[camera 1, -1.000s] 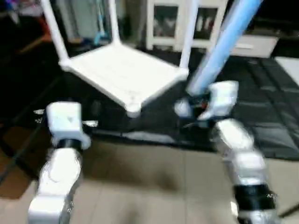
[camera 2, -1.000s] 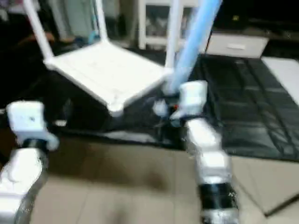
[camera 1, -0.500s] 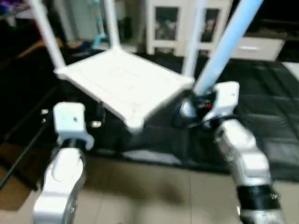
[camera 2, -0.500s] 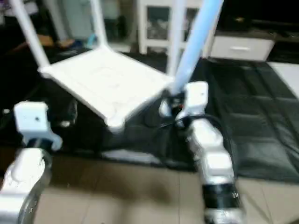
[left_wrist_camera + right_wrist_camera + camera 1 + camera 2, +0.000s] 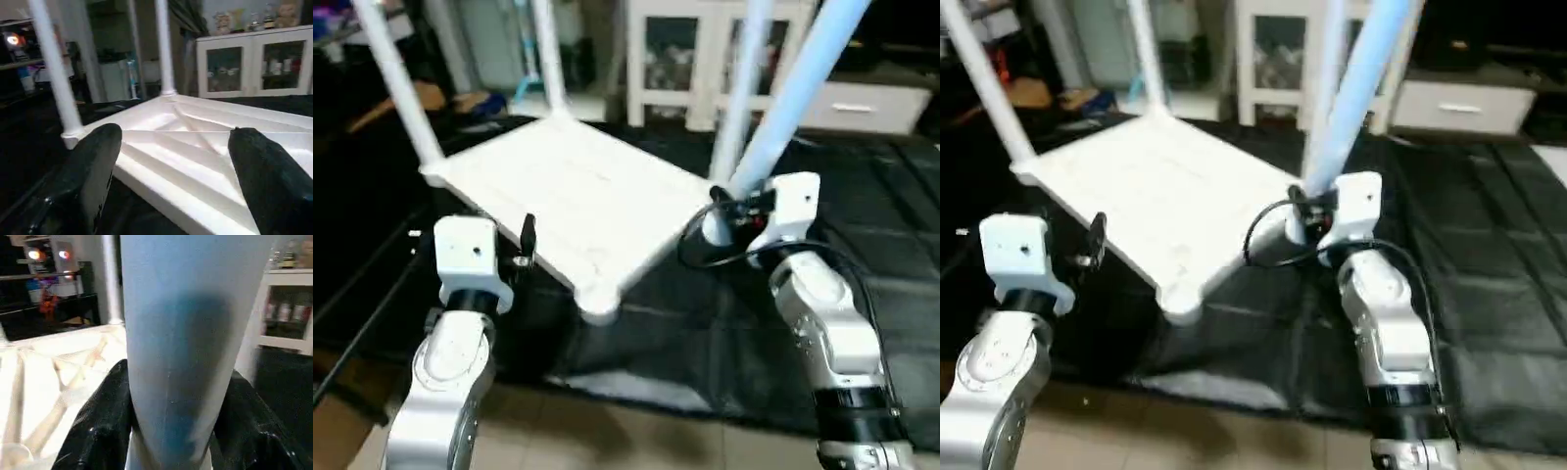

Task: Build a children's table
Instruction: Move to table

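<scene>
The children's table lies upside down on a black mat, its white ribbed top (image 5: 570,196) facing up. Three white legs (image 5: 397,83) (image 5: 546,51) (image 5: 745,88) stand upright in its left, far and right corners. My right gripper (image 5: 724,211) is shut on the lower end of a pale blue-tinted leg (image 5: 795,86), which leans up and to the right beside the top's right corner. In the right wrist view the black fingers (image 5: 100,428) clasp that leg (image 5: 186,352) from both sides. My left gripper (image 5: 524,245) is open at the top's left edge, holding nothing; its fingers (image 5: 90,166) frame that edge (image 5: 166,166).
A white glass-door cabinet (image 5: 690,49) and a white drawer unit (image 5: 857,103) stand behind the table. The black mat (image 5: 871,235) spreads to the right. Tiled floor (image 5: 607,441) lies at my feet. Dark shelving with clutter (image 5: 342,29) is at the far left.
The whole view has shifted, so the camera has moved and the table looks nearer. My right gripper still holds the leg, and my left gripper stays open.
</scene>
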You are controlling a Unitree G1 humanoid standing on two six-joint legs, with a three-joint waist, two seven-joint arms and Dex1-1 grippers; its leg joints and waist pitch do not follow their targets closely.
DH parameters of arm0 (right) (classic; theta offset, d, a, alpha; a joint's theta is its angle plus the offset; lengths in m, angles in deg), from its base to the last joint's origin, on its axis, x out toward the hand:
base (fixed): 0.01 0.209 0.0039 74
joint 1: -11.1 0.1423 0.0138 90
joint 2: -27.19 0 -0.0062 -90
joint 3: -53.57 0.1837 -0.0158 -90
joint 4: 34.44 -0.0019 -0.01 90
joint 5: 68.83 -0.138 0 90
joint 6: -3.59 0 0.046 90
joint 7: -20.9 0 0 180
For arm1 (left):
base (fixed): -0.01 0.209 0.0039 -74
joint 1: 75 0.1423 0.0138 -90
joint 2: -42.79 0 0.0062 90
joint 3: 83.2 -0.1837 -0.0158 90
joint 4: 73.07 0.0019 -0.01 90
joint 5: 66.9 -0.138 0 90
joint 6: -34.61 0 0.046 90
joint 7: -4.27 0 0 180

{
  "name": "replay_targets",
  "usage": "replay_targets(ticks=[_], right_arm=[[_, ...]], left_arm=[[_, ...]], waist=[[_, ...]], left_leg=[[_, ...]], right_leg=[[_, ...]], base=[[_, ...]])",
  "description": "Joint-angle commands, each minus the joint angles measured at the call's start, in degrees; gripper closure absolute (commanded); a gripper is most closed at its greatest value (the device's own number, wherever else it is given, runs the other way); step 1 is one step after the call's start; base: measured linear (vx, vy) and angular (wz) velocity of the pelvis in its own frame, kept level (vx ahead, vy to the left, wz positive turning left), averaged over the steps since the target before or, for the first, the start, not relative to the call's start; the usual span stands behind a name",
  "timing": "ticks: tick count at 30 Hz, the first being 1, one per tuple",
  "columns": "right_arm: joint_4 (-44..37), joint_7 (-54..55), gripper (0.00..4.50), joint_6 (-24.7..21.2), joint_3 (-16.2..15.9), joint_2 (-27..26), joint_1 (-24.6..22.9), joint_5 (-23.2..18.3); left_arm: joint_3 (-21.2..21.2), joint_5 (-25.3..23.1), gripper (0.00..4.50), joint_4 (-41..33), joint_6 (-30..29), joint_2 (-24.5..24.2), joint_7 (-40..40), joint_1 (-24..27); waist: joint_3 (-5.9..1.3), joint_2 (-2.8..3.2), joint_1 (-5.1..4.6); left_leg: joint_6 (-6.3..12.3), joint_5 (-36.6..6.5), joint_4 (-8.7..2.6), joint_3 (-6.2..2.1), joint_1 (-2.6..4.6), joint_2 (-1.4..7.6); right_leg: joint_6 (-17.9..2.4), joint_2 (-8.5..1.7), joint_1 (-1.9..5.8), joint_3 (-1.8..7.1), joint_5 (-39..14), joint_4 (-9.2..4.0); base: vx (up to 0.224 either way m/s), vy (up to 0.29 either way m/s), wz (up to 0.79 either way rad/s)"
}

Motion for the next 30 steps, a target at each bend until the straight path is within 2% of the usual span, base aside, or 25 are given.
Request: replay_targets(ticks=[1,2,3,4,5,6,7,8,9,10,11,12,13,14,15,16,17,18,19,20,21,22,27,29,30], right_arm=[[-0.6,-0.3,2.66,0.3,-0.8,-0.3,0.9,-0.1],[-0.4,-0.6,2.66,0.3,-0.8,-0.1,0.9,-0.1],[-0.4,-0.7,2.66,0.3,-0.7,0.0,0.9,-0.1],[-0.3,-1.1,2.66,0.3,-0.9,0.4,0.9,0.1],[-0.3,-1.3,2.66,0.4,-1.0,0.5,0.9,0.2],[-0.2,-1.4,2.66,0.4,-1.0,0.6,0.9,0.3],[-0.2,-1.5,2.66,0.5,-0.9,0.6,0.9,0.3],[-0.2,-1.6,2.66,0.4,-0.8,0.7,0.9,0.2],[-0.2,-1.8,2.66,0.3,-0.6,0.9,1.0,0.1],[-0.2,-1.9,2.66,0.2,-0.5,1.0,1.2,-0.1],[-0.3,-2.1,2.66,0.1,-0.4,1.2,1.3,-0.3],[-0.3,-2.5,2.66,-0.1,-0.3,1.4,1.4,-0.5],[-0.3,-2.6,2.66,-0.1,-0.2,1.5,1.4,-0.7],[-0.3,-2.7,2.66,-0.2,-0.2,1.6,1.5,-0.8],[-0.3,-2.8,2.66,-0.3,0.0,2.0,1.5,-1.0],[-0.3,-2.8,2.66,-0.3,0.0,2.0,1.5,-1.0],[-0.3,-2.9,2.66,-0.4,0.0,2.2,1.6,-1.1],[-0.3,-3.0,2.66,-0.4,0.1,2.3,1.6,-1.1],[-0.3,-3.1,2.66,-0.5,0.2,2.4,1.7,-1.0],[-0.3,-3.2,2.66,-0.5,0.4,2.5,1.7,-1.0],[-0.2,-3.3,2.66,-0.6,0.5,2.6,1.7,-1.0],[-0.4,-3.3,2.66,-0.8,0.4,2.6,1.7,-1.0],[-0.7,-3.3,2.66,-0.9,-0.1,2.8,1.9,-1.0],[-0.8,-3.2,2.66,-1.0,0.0,2.9,2.2,-1.1],[-0.9,-3.2,2.66,-1.1,0.1,3.0,2.2,-1.2]], left_arm=[[1.1,-0.5,0.61,1.3,0.2,-0.3,0.4,-0.4],[1.2,-0.5,0.61,1.9,-0.2,-0.3,0.5,-0.6],[1.2,-0.4,0.61,2.2,-0.3,-0.2,0.6,-0.6],[0.8,-0.7,0.61,2.7,-1.2,-0.6,0.9,-0.4],[0.6,-0.8,0.61,2.9,-1.5,-0.8,1.0,-0.3],[0.3,-1.1,0.61,3.2,-1.7,-1.2,1.3,-0.1],[-0.1,-1.5,0.61,3.9,-1.6,-1.7,1.7,0.1],[-0.8,-2.1,0.61,4.8,-1.7,-2.4,2.4,0.4],[-1.5,-2.7,0.61,5.8,-1.9,-3.3,3.3,0.6],[-1.9,-3.1,0.61,6.8,-2.4,-4.0,3.9,0.8],[-2.1,-3.4,0.61,7.8,-3.0,-4.4,4.3,0.8],[-2.2,-3.5,0.61,9.0,-3.6,-4.8,4.9,0.8],[-2.3,-3.5,0.61,9.7,-3.7,-5.1,5.4,0.7],[-2.3,-3.5,0.61,10.0,-3.8,-5.2,5.7,0.7],[-2.7,-3.4,0.61,11.8,-4.0,-5.3,6.5,0.6],[-2.7,-3.4,0.61,11.8,-4.0,-5.3,6.5,0.6],[-2.9,-3.2,0.61,12.4,-4.7,-5.3,6.9,0.5],[-3.6,-3.1,0.61,13.0,-5.2,-5.6,7.6,0.5],[-4.1,-3.2,0.61,13.3,-5.4,-5.9,8.1,0.5],[-4.9,-3.2,0.61,14.0,-5.6,-6.1,8.9,0.3],[-5.7,-2.8,0.61,14.6,-6.2,-6.1,10.1,0.0],[-7.3,-2.6,0.61,15.8,-6.8,-6.1,12.1,-0.6],[-11.0,-3.9,0.61,18.4,-8.3,-6.3,14.9,-2.3],[-12.4,-4.0,0.61,19.5,-7.7,-5.9,16.0,-3.0],[-13.3,-4.1,0.61,20.1,-7.3,-5.7,16.6,-3.6]], waist=[[-3.11,2.35,-3.03],[-3.81,0.88,-3.30],[-3.69,1.16,-3.25],[-3.88,0.70,-3.42],[-4.20,0.30,-2.91],[-4.47,-1.21,-2.02],[-4.90,-4.25,-1.24],[-5.16,-6.81,-0.97],[-4.38,-6.15,0.16],[-5.13,-4.76,0.75],[-4.76,-3.66,0.20],[-4.65,-2.93,0.04],[-3.99,-2.11,-0.55],[-3.61,-2.03,-0.79],[-3.12,-2.05,-1.04],[-2.69,-2.22,-1.11],[-2.42,-2.49,-1.23],[-1.88,-2.95,-1.29],[-1.71,-2.80,-1.25],[-1.65,-3.35,-1.47],[-1.70,-3.62,-1.50],[-1.82,-3.57,-1.51],[-1.92,-3.66,-2.33],[-1.97,-3.68,-2.45],[-2.01,-3.76,-2.55]], left_leg=[[5.88,-21.5,-8.84,-7.37,7.25,7.22],[9.05,-23.2,-9.01,-8.66,8.94,8.51],[13.35,-15.3,-7.58,-8.23,9.10,7.77],[17.75,4.5,-5.89,-7.36,8.67,6.70],[19.06,19.1,-4.73,-6.73,8.32,6.26],[18.94,40.3,-3.14,-4.87,7.00,5.43],[13.21,41.4,-0.08,-1.68,4.43,0.64],[11.59,32.0,0.31,0.00,1.23,-2.94],[9.13,11.9,0.31,-0.59,-1.54,-2.03],[4.95,6.9,-1.39,-0.71,-1.37,-1.07],[3.62,6.2,-3.38,-0.79,-1.17,0.34],[3.33,6.4,-3.93,-1.10,-0.48,1.25],[3.24,3.4,-4.74,-1.61,0.60,2.72],[3.31,0.2,-5.06,-1.49,0.98,2.92],[2.55,-7.7,-5.74,-1.36,1.47,3.22],[1.12,-15.7,-6.21,-0.90,1.91,3.36],[0.35,-19.4,-6.37,-0.49,2.01,3.32],[-1.33,-25.6,-6.61,0.19,2.42,3.21],[-2.68,-29.1,-6.59,0.67,2.99,3.14],[-3.02,-29.7,-6.60,0.84,3.02,3.22],[-3.34,-29.5,-6.71,1.03,2.89,3.16],[-3.15,-28.0,-6.86,1.05,2.62,3.19],[-2.94,-26.1,-7.05,0.67,1.31,3.37],[-2.58,-25.7,-6.88,0.77,1.36,3.29],[-2.29,-24.9,-6.85,0.71,1.14,3.33]], right_leg=[[-6.2,-1.08,-4.73,-0.59,-12.2,3.68],[-3.9,-1.72,-5.99,-0.31,-9.1,4.92],[0.2,-2.51,-8.08,-0.27,-3.2,6.04],[3.2,-3.15,-9.62,-0.25,1.9,6.27],[4.7,-3.72,-10.18,0.17,5.7,5.82],[5.5,-5.33,-10.45,1.88,14.7,3.08],[2.8,-7.88,-8.55,4.47,29.6,-2.15],[2.9,-8.58,-5.68,5.95,36.8,-2.41],[-1.1,-12.80,-3.28,7.99,47.8,-2.99],[-4.7,-11.04,-2.28,6.27,47.6,-1.88],[-9.1,-8.16,-2.51,4.50,39.5,-1.53],[-11.1,-7.14,-3.02,3.56,33.2,-1.39],[-13.3,-6.16,-4.24,2.68,19.0,-1.95],[-13.7,-6.09,-4.56,2.61,13.7,-2.49],[-14.2,-6.33,-4.90,2.61,6.2,-3.27],[-13.7,-6.67,-5.33,2.68,0.3,-4.25],[-13.2,-6.86,-5.51,2.84,-3.0,-4.74],[-11.5,-7.11,-6.00,3.06,-10.9,-5.57],[-9.4,-7.41,-6.49,3.07,-17.5,-6.24],[-8.5,-7.38,-6.62,3.10,-19.3,-6.52],[-7.0,-7.53,-6.50,3.05,-21.6,-6.74],[-6.3,-7.82,-6.34,3.15,-21.8,-6.74],[-6.0,-8.25,-5.79,3.14,-21.3,-6.56],[-5.8,-8.32,-6.00,3.20,-22.4,-6.81],[-6.1,-8.43,-5.88,3.21,-22.1,-6.75]], base=[[0.172,0.132,0.01],[0.169,0.121,0.01],[0.174,0.087,0.05],[0.174,0.087,0.05],[0.141,0.058,-0.02],[0.064,0.027,-0.01],[0.064,0.027,-0.01],[0.000,0.000,0.00],[0.000,0.000,0.00],[0.000,0.000,0.00],[0.000,0.000,0.00],[0.000,0.000,0.00],[0.000,0.000,0.00],[0.000,0.000,0.00],[-0.068,0.030,0.14],[-0.068,0.030,0.14],[-0.079,0.009,0.20],[-0.077,-0.015,0.19],[-0.077,-0.015,0.19],[-0.077,-0.016,0.15],[-0.064,-0.008,0.10],[-0.064,-0.008,0.10],[-0.010,-0.001,0.01],[0.000,0.000,0.00],[0.000,0.000,0.00]])
